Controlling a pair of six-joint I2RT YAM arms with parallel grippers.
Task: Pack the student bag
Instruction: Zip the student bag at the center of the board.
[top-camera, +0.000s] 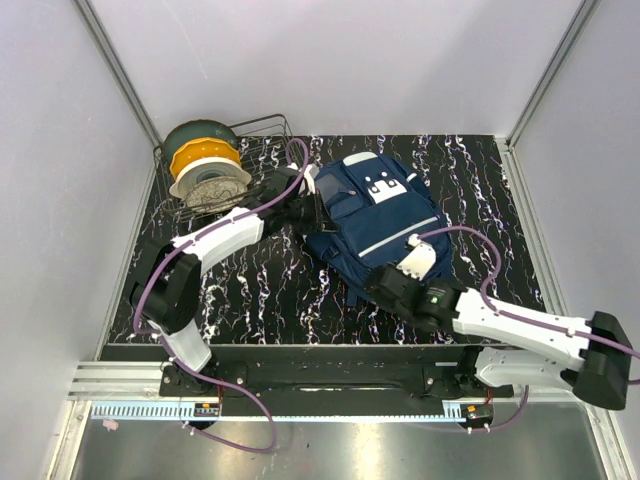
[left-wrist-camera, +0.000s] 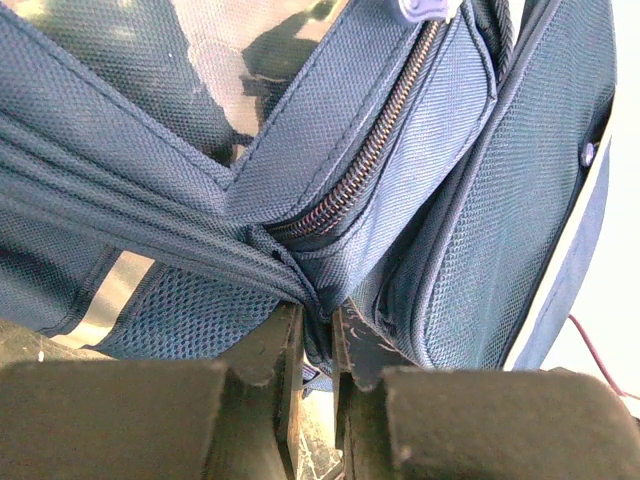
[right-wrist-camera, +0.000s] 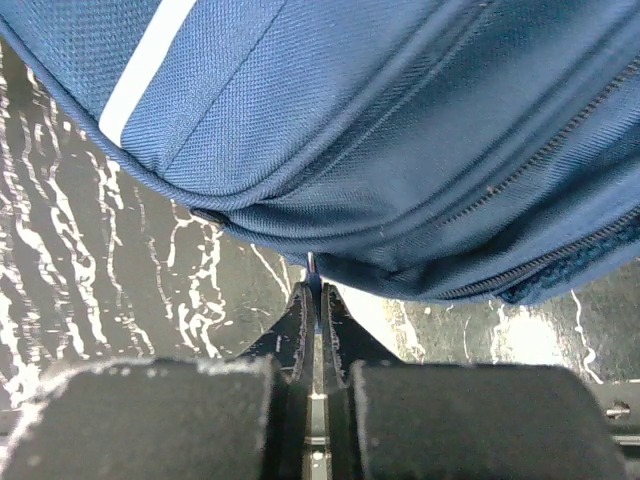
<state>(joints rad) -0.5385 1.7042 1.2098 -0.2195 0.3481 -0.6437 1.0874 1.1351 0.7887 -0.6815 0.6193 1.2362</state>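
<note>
Top view: black white-veined table (top-camera: 250, 290), pale walls (top-camera: 350, 60) on three sides. Wire rack (top-camera: 272, 128) in the far-left corner holds stacked dishes (top-camera: 205, 165). Student bag (top-camera: 375, 215) lies flat mid-table, slightly right of centre, front pockets facing up. Left arm (top-camera: 215, 235) reaches to the bag's left edge, with the left gripper (top-camera: 305, 210) on it. Right arm (top-camera: 510, 320) comes in from the near right, with the right gripper (top-camera: 385, 283) at the bag's near edge. Jaw gaps are not readable from up here.

Left wrist view: left gripper (left-wrist-camera: 315, 335) is clenched to a narrow slit. Its fingers (left-wrist-camera: 270, 355) pinch a bunched fold of the student bag (left-wrist-camera: 450, 220), where a navy strap meets the seam just below a zipper (left-wrist-camera: 370, 160). Fabric fills the gap, so the grip is on the bag.

Right wrist view: student bag (right-wrist-camera: 350, 130) fills the upper frame, white stripe (right-wrist-camera: 145, 60) top left, table (right-wrist-camera: 120, 270) below it. Right gripper (right-wrist-camera: 315, 300) is fully closed, fingertips pressed together right under the bag's lower seam. A thin sliver pokes up between the tips and touches the seam. Cannot tell what it is, or whether any fabric is actually caught.
</note>
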